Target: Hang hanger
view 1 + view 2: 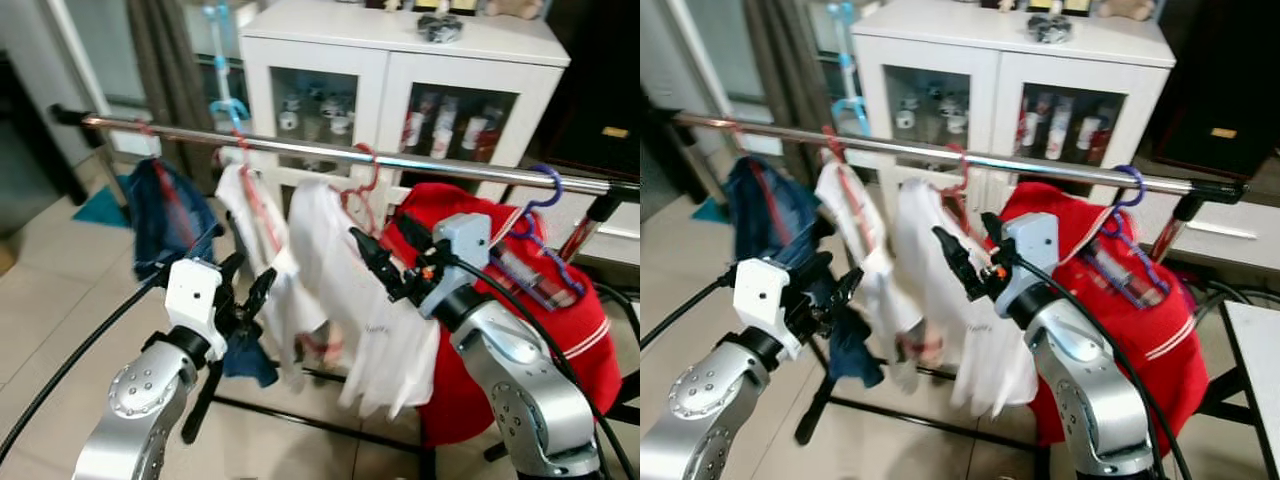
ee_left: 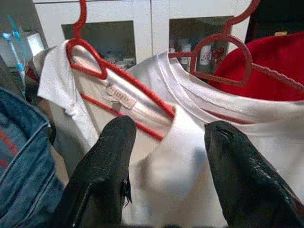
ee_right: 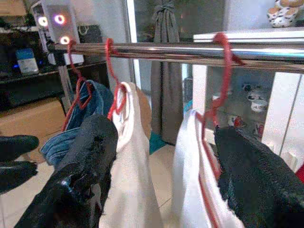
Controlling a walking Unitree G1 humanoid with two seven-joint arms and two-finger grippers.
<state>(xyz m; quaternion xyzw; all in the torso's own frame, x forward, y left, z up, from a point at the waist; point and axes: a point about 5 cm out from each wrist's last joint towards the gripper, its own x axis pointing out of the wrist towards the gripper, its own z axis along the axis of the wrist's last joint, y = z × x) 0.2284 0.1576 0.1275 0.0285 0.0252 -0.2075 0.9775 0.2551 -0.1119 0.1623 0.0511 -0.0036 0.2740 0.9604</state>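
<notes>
A steel rail (image 1: 300, 148) runs across in front of me with several hangers hooked on it. A red hanger (image 1: 366, 178) carries a white shirt (image 1: 340, 270) at the middle. Another red hanger (image 1: 246, 172) holds a second white shirt (image 2: 61, 80), and a third (image 3: 71, 80) holds a denim garment (image 1: 158, 215) at the left. A purple hanger (image 1: 540, 205) bears a red shirt (image 1: 580, 330) on the right. My right gripper (image 1: 378, 238) is open just in front of the middle white shirt, below the rail. My left gripper (image 1: 250, 280) is open, lower down, before the second white shirt.
Behind the rail stands a white glass-door cabinet (image 1: 400, 60) with small items inside. The rack's black foot bar (image 1: 300, 420) lies on the tiled floor (image 1: 50, 290). A dark curtain (image 1: 165, 70) hangs at the back left. Black cables (image 1: 60, 375) trail from both arms.
</notes>
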